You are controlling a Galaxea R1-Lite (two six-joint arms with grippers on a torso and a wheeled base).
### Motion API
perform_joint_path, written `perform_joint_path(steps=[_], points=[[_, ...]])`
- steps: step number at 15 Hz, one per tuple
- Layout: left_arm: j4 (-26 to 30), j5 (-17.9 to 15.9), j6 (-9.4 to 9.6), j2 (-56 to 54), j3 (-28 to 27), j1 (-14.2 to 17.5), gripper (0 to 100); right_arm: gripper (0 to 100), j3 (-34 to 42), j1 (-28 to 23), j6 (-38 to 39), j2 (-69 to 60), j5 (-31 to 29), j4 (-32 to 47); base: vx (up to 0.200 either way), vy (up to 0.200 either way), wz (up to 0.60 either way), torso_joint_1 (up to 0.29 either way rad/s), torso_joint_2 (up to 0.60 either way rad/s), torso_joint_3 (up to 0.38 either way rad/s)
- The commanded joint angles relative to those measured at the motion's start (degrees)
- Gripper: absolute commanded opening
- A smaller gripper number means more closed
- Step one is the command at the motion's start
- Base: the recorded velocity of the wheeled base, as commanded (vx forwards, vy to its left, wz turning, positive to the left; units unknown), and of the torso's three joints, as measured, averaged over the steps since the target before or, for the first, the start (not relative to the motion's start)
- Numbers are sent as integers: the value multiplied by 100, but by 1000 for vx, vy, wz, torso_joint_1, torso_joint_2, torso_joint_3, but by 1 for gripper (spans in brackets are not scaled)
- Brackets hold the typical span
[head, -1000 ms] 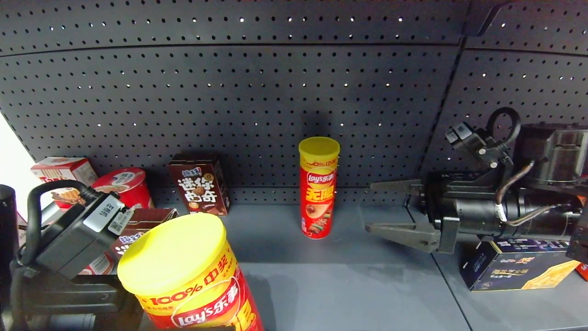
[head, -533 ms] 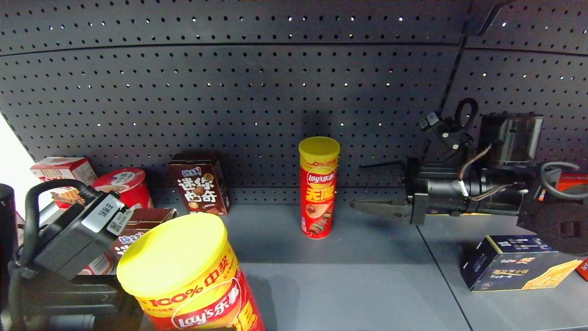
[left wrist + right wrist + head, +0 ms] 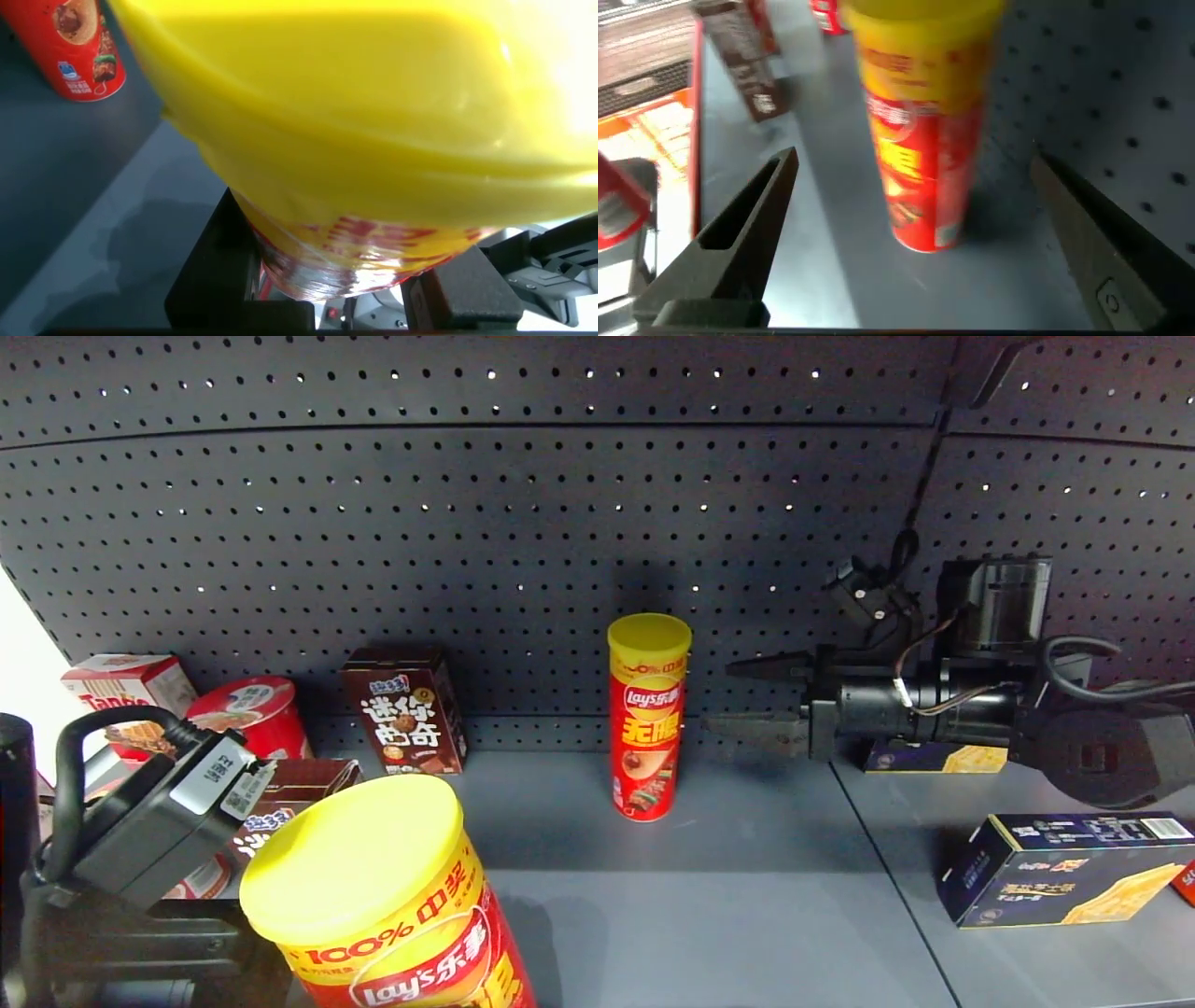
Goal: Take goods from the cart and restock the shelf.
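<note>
- Leftmost, you have a white-and-red box [image 3: 126, 679] and a red cup [image 3: 245, 707] at the back of the shelf [image 3: 728, 905]. A flat brown box [image 3: 303, 775] lies in front of them.
- Down at the near left, your left gripper [image 3: 346, 294] is clamped on the held chip can [image 3: 373, 887]. The head view gives you its yellow lid and upper red wall. The left wrist view adds the black gripper parts pressed to either side of the can lower down.
- Next, an upright brown box [image 3: 403, 709] stands against the pegboard [image 3: 467, 541].
- At the middle, the standing chip can [image 3: 647, 719] is upright on the shelf, close to the pegboard.
- Just right of it, your right gripper [image 3: 728, 695] hangs level above the shelf, fingers spread wide and holding nothing. The head view puts its tips beside that can without touching. The right wrist view frames the can between the two fingers, beyond their tips.
- Farther right, a dark blue box [image 3: 1055, 868] lies near the shelf's front. A blue-and-yellow box [image 3: 934, 758] shows under the right arm, farther back.
</note>
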Motion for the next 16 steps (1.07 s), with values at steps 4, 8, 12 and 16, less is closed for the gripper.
perform_joint_path(steps=[4, 8, 12, 16], points=[[-1, 2, -1, -2, 19, 10, 0, 100, -26, 137, -227, 293, 36, -25, 0, 0, 0, 0, 0, 0], [-1, 10, -1, -2, 28, 10, 0, 100, -140, 172, -377, 557, 45, -34, 0, 0, 0, 0, 0, 0], [-1, 10, -1, -2, 45, 19, 0, 100, -571, 198, -386, 917, 45, -34, 0, 0, 0, 0, 0, 0], [-1, 10, -9, -2, 45, 37, 0, 100, -738, 348, -386, 1260, 45, -131, 0, 0, 0, 0, 0, 0]])
